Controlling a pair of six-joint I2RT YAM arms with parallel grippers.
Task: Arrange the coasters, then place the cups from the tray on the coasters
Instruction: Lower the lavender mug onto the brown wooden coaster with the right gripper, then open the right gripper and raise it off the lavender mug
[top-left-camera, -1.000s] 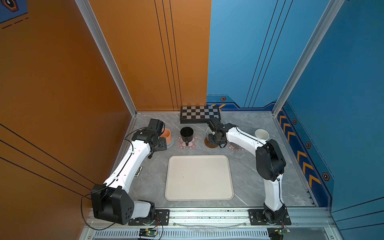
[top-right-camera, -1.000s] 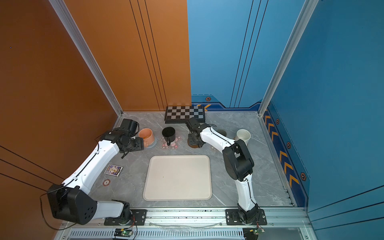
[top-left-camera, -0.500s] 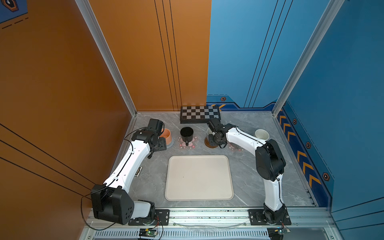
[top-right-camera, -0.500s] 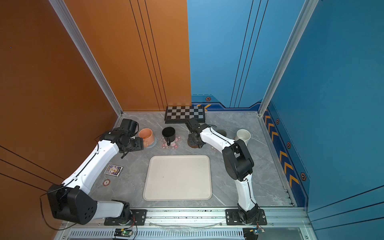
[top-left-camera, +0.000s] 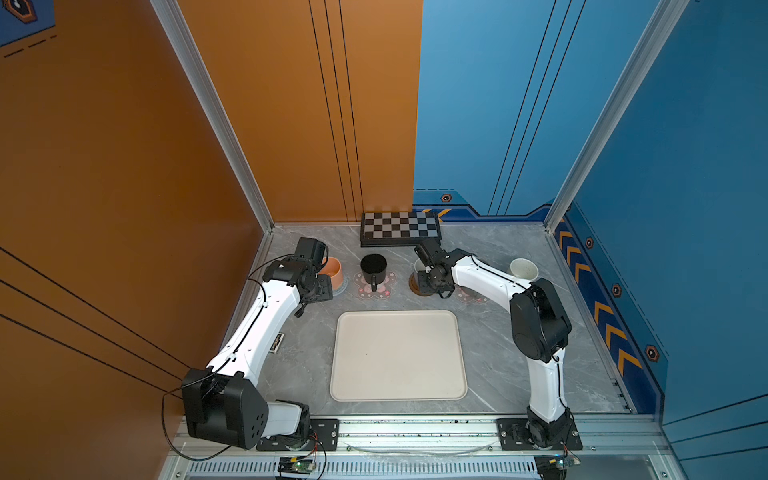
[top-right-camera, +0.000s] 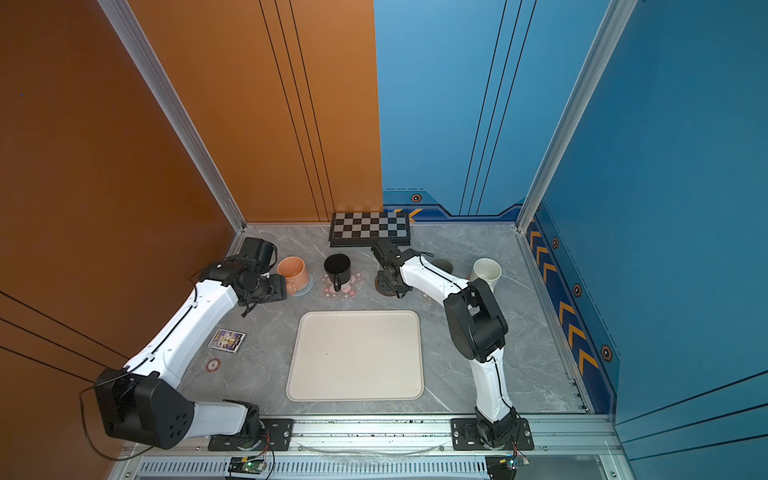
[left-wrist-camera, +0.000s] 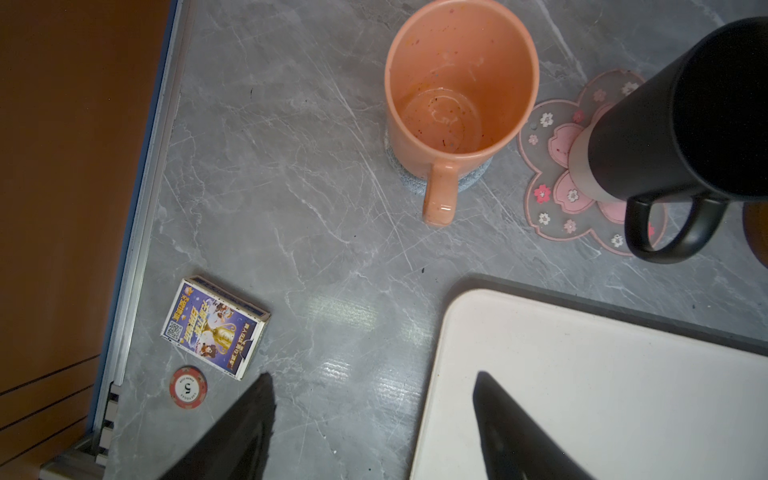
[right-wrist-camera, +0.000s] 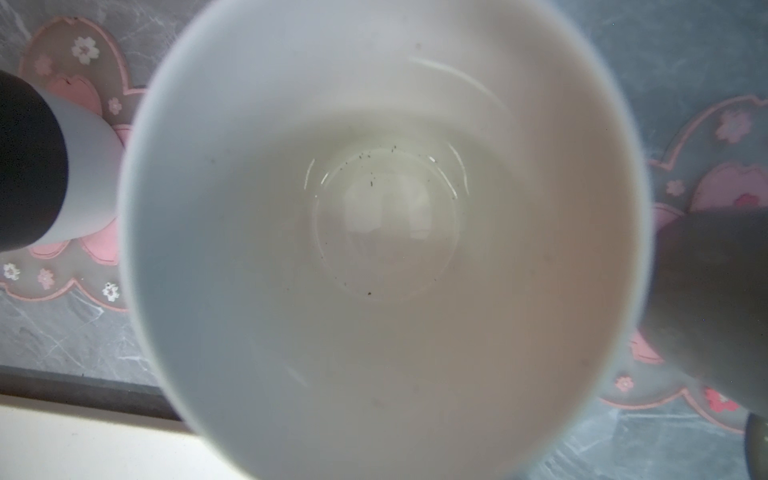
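Your right gripper (top-left-camera: 430, 281) sits over the white-lined cup (right-wrist-camera: 386, 232) at the brown coaster (top-left-camera: 414, 286) — jaws hidden, grip impossible to tell — while your left gripper (left-wrist-camera: 372, 376) hangs spread and empty; pull away off-centre and the cup could tip off it.
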